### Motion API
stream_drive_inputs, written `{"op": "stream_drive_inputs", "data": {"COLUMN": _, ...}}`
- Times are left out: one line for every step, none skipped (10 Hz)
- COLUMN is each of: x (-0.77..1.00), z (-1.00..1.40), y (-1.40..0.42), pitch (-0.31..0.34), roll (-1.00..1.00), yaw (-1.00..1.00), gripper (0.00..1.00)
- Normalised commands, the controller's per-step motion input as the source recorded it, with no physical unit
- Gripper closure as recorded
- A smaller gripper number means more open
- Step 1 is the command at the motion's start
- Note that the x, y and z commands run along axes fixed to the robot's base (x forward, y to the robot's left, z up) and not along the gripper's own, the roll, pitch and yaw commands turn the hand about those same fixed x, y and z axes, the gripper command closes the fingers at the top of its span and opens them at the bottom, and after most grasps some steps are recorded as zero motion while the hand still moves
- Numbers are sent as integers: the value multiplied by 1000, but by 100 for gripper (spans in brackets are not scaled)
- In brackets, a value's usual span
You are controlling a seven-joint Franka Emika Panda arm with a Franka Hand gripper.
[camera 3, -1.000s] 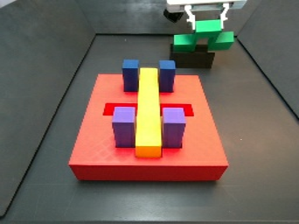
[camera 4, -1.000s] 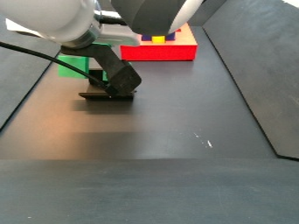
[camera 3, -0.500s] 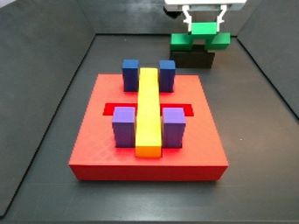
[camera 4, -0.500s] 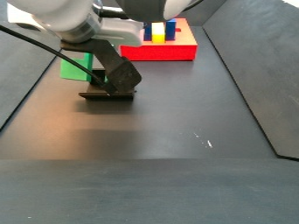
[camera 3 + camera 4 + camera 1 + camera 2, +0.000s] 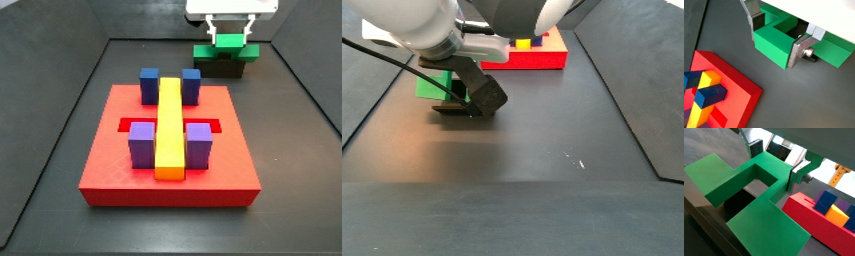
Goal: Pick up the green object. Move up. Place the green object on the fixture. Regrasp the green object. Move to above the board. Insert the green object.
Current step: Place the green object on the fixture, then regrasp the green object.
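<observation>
Leftward in a side view, the red board (image 5: 168,170), flat on the dark desk (image 5: 287,200), carrying two blue blocks (image 5: 150,84), two purple blocks (image 5: 142,145) and a long yellow bar (image 5: 170,128) down the middle. Further right and behind, well apart from the board, the black fixture (image 5: 222,67) with the green object (image 5: 225,49) resting on top. Directly above, the gripper (image 5: 231,32), jaws pinching the raised middle of the green object. Confirmed in a wrist view: silver fingers (image 5: 803,49) pressed against both sides of the green block (image 5: 784,42). Fixture partly hidden behind the arm (image 5: 422,25) in a side view.
</observation>
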Motion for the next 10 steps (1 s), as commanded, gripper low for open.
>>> {"op": "stream_drive_inputs", "data": {"x": -49, "z": -229, "y": 0, "pitch": -23, "roll": 103, "yaw": 9, "gripper": 100}}
{"op": "stream_drive_inputs", "data": {"x": -46, "z": -163, "y": 0, "pitch": -11, "roll": 80, "yaw": 9, "gripper": 100}}
{"op": "stream_drive_inputs", "data": {"x": 0, "z": 0, "y": 0, "pitch": 0, "roll": 0, "yaw": 0, "gripper": 100}}
{"op": "stream_drive_inputs", "data": {"x": 0, "z": 0, "y": 0, "pitch": 0, "roll": 0, "yaw": 0, "gripper": 0}}
{"op": "stream_drive_inputs", "data": {"x": 0, "z": 0, "y": 0, "pitch": 0, "roll": -17, "yaw": 0, "gripper": 0}}
{"op": "stream_drive_inputs", "data": {"x": 86, "z": 237, "y": 0, "pitch": 11, "roll": -206, "yaw": 0, "gripper": 0}}
{"op": "stream_drive_inputs", "data": {"x": 106, "z": 466, "y": 0, "pitch": 23, "roll": -243, "yaw": 0, "gripper": 0}}
{"op": "stream_drive_inputs", "data": {"x": 137, "z": 566, "y": 0, "pitch": 54, "roll": -231, "yaw": 0, "gripper": 0}}
{"op": "stream_drive_inputs", "data": {"x": 89, "z": 557, "y": 0, "pitch": 57, "roll": -134, "yaw": 0, "gripper": 0}}
{"op": "stream_drive_inputs", "data": {"x": 31, "z": 526, "y": 0, "pitch": 49, "roll": 20, "yaw": 0, "gripper": 0}}
